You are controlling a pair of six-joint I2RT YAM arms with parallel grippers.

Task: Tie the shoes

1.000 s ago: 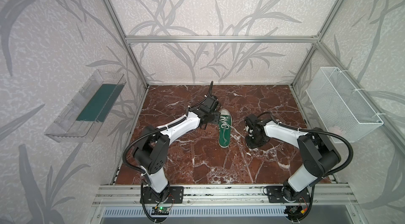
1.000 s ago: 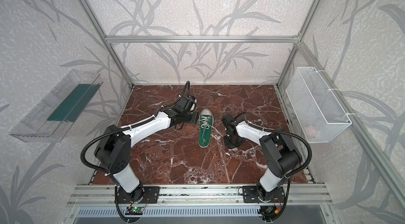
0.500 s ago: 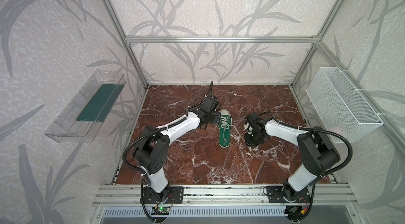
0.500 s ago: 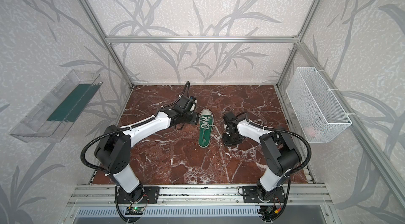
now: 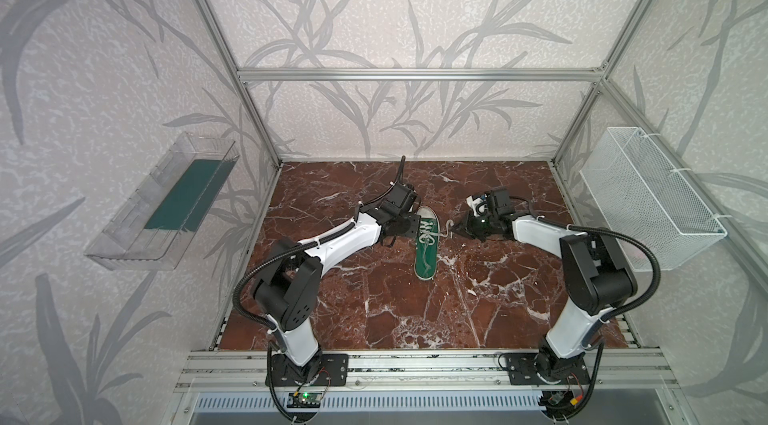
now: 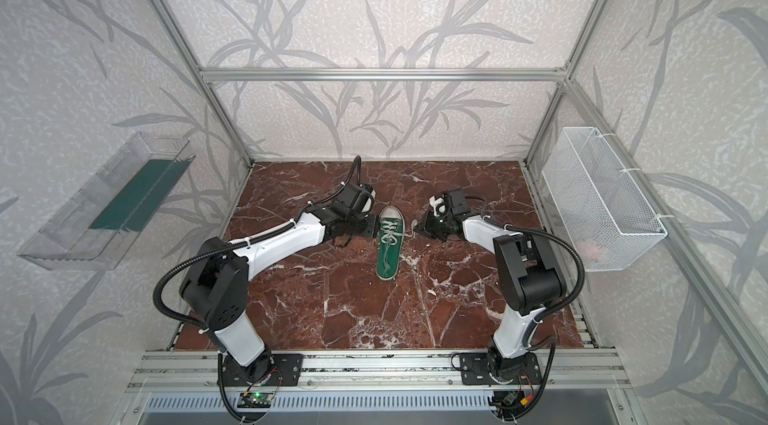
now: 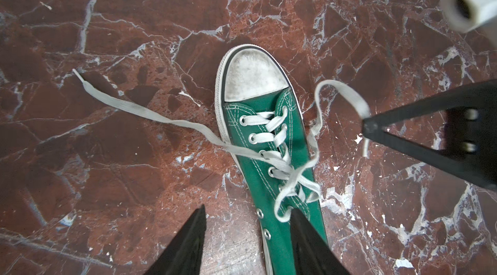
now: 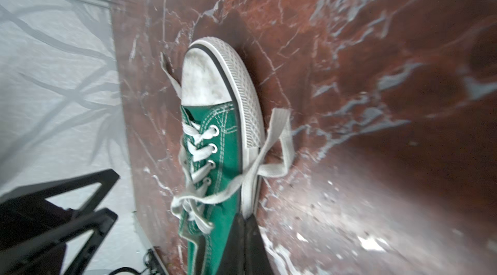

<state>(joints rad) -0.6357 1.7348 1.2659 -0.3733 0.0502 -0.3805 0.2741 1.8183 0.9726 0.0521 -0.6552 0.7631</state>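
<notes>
Shoe [image 5: 426,254] stands on its sole near the middle of the counter [image 5: 374,302] in both top views. Its long axis runs from the toe at the back-wall end to the heel at the end nearer the arm bases, and it lies between the two arms. The left end effector [image 5: 411,224] hovers above the shoe's left flank by the eyelets. The right end effector [image 5: 456,229] points at the toe half from the right, just beside it but apart, and the right lace [image 5: 448,231] bridges that gap. In the left wrist view the left end effector [image 7: 248,208] has its jaws apart and grips nothing, one finger over bare counter and the other over the green upper. The left lace [image 7: 129,104] trails loose and flat across the counter away from the shoe. The right lace rises in an arc to the right end effector, whose jaws are closed on it, with a short tail hanging below. In the right wrist view the shoe is seen from its side. The right end effector's fingers are pressed together at the sole edge and the right lace is looped just beside them, though the pinch point itself is hidden there. No knot shows yet. The left lace lies on the left arm's side, so that arm looks better placed to fetch it.
</notes>
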